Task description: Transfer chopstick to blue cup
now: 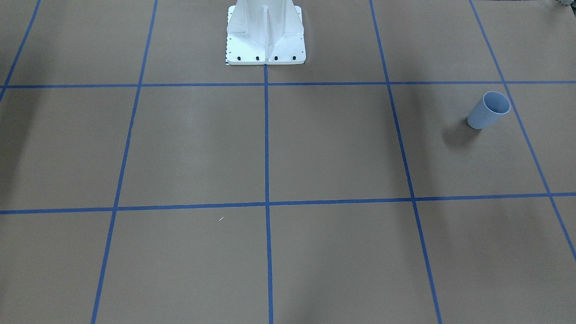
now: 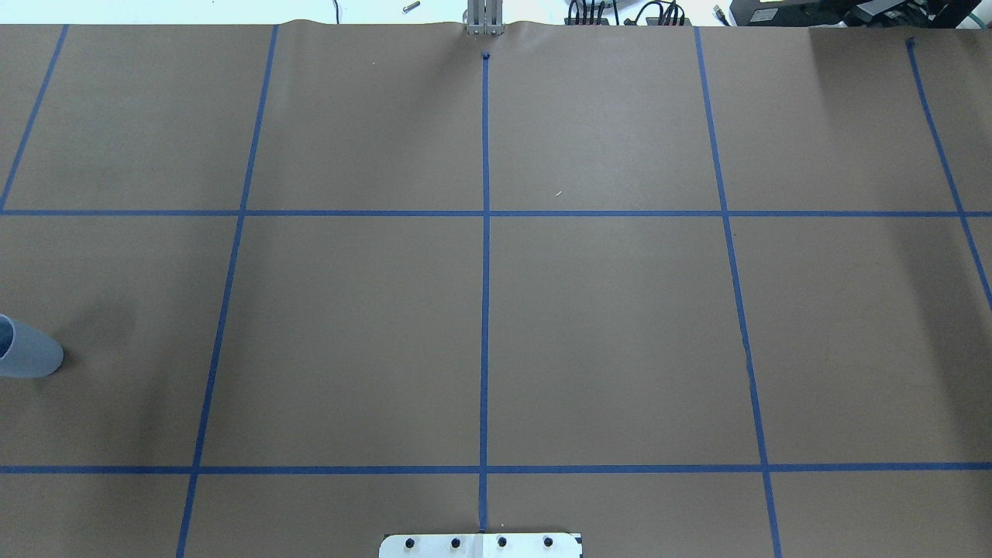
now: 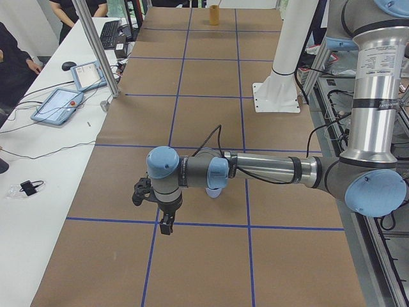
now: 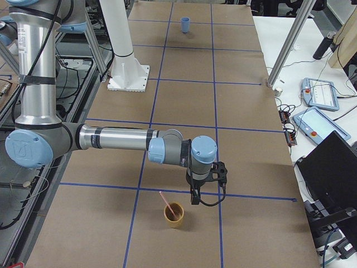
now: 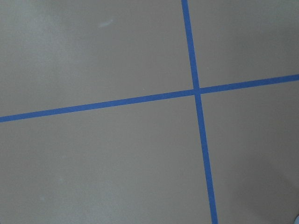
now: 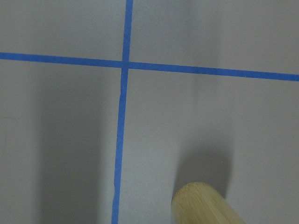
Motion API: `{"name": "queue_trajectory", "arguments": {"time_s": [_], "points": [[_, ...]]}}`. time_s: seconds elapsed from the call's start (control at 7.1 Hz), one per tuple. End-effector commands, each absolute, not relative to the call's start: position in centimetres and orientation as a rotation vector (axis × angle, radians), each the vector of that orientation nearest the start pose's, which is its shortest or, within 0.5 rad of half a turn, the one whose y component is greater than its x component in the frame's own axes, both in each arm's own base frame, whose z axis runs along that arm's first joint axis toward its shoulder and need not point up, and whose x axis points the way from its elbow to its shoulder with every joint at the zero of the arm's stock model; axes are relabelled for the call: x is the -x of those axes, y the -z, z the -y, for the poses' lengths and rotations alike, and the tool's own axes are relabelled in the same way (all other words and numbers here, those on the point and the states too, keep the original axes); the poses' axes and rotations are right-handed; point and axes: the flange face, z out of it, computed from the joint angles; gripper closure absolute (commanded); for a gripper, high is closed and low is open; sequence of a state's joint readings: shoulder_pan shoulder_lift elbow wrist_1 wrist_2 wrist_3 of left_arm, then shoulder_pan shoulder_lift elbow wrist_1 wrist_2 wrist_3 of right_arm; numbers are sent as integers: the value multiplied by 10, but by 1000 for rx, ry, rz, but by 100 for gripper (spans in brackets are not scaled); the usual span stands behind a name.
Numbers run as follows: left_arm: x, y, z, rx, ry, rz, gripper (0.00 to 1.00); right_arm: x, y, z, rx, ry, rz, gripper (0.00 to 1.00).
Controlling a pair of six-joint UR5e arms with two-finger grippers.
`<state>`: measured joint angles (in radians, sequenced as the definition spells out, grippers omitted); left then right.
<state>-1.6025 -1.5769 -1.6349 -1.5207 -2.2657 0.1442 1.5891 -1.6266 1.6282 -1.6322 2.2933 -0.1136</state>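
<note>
The blue cup [image 1: 488,110] stands upright on the brown table, on my left side; it shows at the left edge of the overhead view [image 2: 27,353] and far off in the right side view [image 4: 185,23]. One pale-pink chopstick [image 4: 165,201] leans in a tan wooden cup [image 4: 173,215] at the table's right end. My right gripper [image 4: 194,200] hangs just beside that wooden cup, pointing down. My left gripper [image 3: 165,229] hangs over the table near the blue cup [image 3: 214,190], which the arm partly hides. I cannot tell whether either gripper is open or shut.
The wooden cup's side [image 6: 205,205] shows at the bottom of the right wrist view. The white robot base [image 1: 265,33] stands at the table's back middle. Blue tape lines [image 2: 485,271] divide the brown paper. Side desks hold tablets [image 3: 57,105].
</note>
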Motion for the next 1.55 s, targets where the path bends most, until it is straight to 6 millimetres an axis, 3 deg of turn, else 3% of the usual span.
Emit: {"name": "queue_trajectory", "arguments": {"time_s": [0.0,1.13,1.27,1.41], "points": [[85,-633,493,-83,-115,-691,2,-76,-666,462,7,73,725,0],[83,-640,488,-74,-120,-691,2,-77,-663,464,0,68,724,0],[84,-622,489,-110,-128,-688,2,-77,-662,464,-1,69,724,0],[81,-618,490,-121,-139,-689,2,-77,-662,465,-3,69,724,0]]}}
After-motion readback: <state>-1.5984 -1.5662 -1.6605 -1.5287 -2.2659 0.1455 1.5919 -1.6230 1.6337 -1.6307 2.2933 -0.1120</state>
